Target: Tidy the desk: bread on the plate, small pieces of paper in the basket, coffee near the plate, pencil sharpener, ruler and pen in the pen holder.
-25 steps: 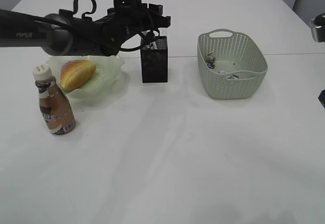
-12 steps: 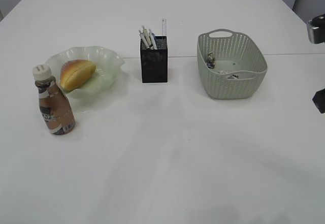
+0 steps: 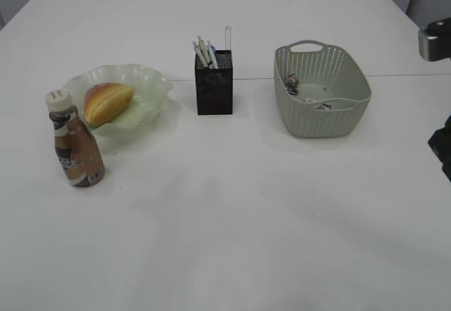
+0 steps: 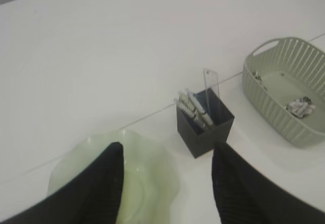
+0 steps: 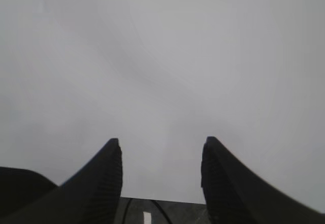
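Note:
The bread [image 3: 107, 103] lies on the pale green plate [image 3: 151, 80], and the coffee [image 3: 74, 142] stands upright just in front of it. The black pen holder [image 3: 214, 85] holds the pens [image 3: 204, 51] and the clear ruler [image 3: 227, 37]. Paper pieces [image 3: 324, 105] lie in the basket [image 3: 320, 124]. The pencil sharpener is hidden. High above the plate [image 4: 152, 183], my left gripper [image 4: 168, 145] is open and empty, with the pen holder [image 4: 205, 125], ruler [image 4: 210, 87] and basket [image 4: 277, 107] beyond. My right gripper [image 5: 162, 140] is open over bare table.
Parts of the right arm [image 3: 437, 39] show at the right edge of the exterior view. A small dark item [image 3: 292, 80] rests against the basket's inner left wall. The white table [image 3: 246, 240] stretches bare in front of the objects.
The left arm, which hung over the pen holder a second ago, has lifted up and out of the exterior view. The holder with pens and ruler now shows uncovered.

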Action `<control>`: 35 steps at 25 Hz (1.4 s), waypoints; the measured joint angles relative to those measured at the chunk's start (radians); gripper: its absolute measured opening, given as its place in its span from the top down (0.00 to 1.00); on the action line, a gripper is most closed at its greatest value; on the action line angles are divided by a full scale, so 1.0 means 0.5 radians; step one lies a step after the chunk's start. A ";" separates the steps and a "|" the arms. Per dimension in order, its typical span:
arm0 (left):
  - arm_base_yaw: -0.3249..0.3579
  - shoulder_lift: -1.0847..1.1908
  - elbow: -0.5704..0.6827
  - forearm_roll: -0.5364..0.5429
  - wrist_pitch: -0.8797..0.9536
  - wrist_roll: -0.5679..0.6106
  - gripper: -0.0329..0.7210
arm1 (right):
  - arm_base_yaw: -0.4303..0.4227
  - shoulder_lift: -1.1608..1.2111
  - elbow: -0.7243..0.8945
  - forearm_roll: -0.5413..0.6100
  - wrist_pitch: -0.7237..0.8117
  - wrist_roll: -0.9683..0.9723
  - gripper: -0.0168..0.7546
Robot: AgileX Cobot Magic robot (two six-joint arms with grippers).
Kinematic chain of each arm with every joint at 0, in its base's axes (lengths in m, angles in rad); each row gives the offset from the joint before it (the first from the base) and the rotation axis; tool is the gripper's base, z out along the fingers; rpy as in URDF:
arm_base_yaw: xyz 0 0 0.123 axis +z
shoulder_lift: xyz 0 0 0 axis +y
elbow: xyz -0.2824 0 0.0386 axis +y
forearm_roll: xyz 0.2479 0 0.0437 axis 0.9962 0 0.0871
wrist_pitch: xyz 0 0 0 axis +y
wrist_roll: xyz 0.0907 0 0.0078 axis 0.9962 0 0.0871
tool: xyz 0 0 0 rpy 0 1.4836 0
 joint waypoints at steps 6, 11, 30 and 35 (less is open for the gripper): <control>0.052 -0.200 0.000 0.459 0.519 -0.331 0.41 | 0.000 -0.242 0.000 0.419 -0.108 -0.408 0.46; 0.060 -0.401 0.000 0.489 0.811 -0.397 0.42 | 0.000 -0.543 0.000 0.648 -0.107 -0.563 0.46; 0.060 -1.629 -0.001 -0.267 1.095 -0.406 0.42 | 0.000 -1.033 -0.001 0.639 -0.064 -0.378 0.34; 0.060 -1.904 0.089 -0.282 1.099 -0.255 0.42 | 0.000 -1.050 -0.001 0.445 -0.240 -0.274 0.34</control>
